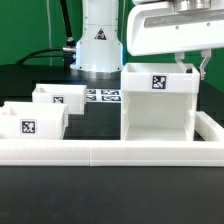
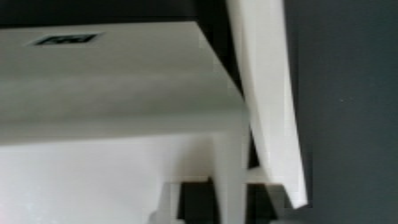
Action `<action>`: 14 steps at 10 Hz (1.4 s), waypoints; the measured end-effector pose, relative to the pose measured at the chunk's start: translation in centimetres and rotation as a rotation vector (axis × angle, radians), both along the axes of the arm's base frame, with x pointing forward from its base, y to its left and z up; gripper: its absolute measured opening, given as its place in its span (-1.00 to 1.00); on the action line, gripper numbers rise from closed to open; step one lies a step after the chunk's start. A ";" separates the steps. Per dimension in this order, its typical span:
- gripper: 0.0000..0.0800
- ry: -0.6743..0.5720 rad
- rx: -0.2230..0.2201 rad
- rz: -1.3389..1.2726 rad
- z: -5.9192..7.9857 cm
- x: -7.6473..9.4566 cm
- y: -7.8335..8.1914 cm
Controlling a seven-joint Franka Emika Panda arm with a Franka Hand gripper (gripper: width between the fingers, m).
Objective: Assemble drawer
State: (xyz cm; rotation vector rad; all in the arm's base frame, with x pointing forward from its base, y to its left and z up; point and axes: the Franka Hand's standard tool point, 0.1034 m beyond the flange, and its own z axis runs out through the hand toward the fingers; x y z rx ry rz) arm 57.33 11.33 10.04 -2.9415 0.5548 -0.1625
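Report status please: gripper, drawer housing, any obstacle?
Gripper straddles housing wall, exterior view's right; grip not confirmed. Housing upright. Near tray, far tray stand clear, nothing blocking.

I log three white plastic items:
- cube housing [image 1: 158, 105]: stands square just behind the white near rail, toward the exterior view's right, tag on its camera-facing wall
- front tray [image 1: 28, 122]: small, open top up, tagged, behind the same rail, exterior view's left
- rear tray [image 1: 58, 97]: same kind, just behind it
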 end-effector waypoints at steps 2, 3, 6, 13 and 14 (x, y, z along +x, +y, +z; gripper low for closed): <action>-0.89 -0.005 0.020 -0.125 -0.2 0.6 -0.2; -0.89 -0.014 0.032 -0.185 -0.2 0.9 -0.1; -0.88 -0.023 0.078 -0.329 0.3 1.6 -0.3; -0.87 0.035 0.210 -0.754 0.7 2.2 -0.9; -0.87 0.044 0.230 -0.811 0.8 2.4 -0.9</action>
